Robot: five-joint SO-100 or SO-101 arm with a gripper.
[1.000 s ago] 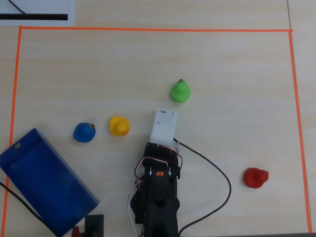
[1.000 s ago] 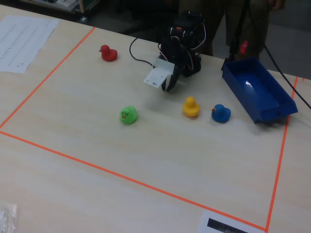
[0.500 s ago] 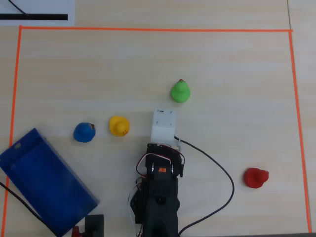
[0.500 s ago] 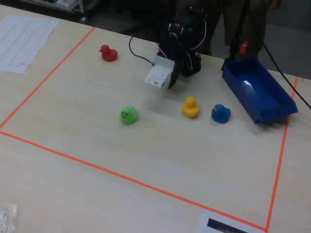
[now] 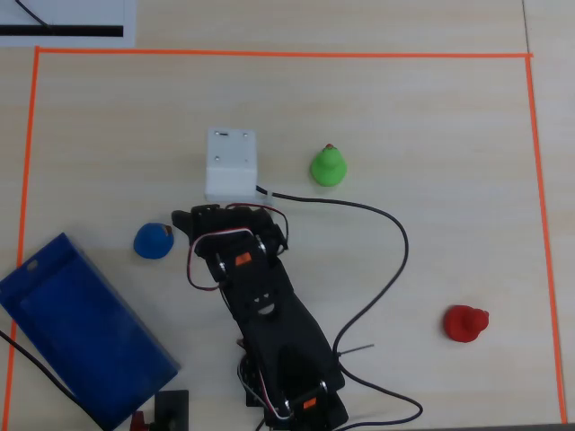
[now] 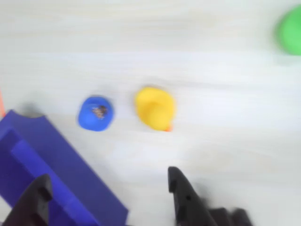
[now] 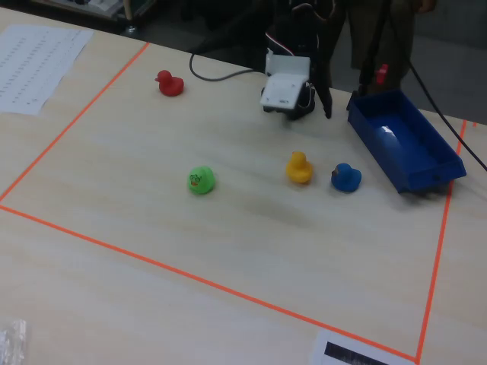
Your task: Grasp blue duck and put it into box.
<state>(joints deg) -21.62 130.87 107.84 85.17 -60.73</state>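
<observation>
The blue duck sits on the table to the right of the box's far corner in the overhead view. In the wrist view the blue duck is ahead of my gripper, a little left of centre and apart from it. The gripper is open and empty, and its left finger hangs over the table beside the box. The dark blue box lies at the lower left of the overhead view, and shows empty at the right of the fixed view. The blue duck also shows in the fixed view.
A yellow duck stands right beside the blue one, also seen in the fixed view. A green duck and a red duck stand farther off. The white camera housing and black cable lie over the table. Orange tape marks the border.
</observation>
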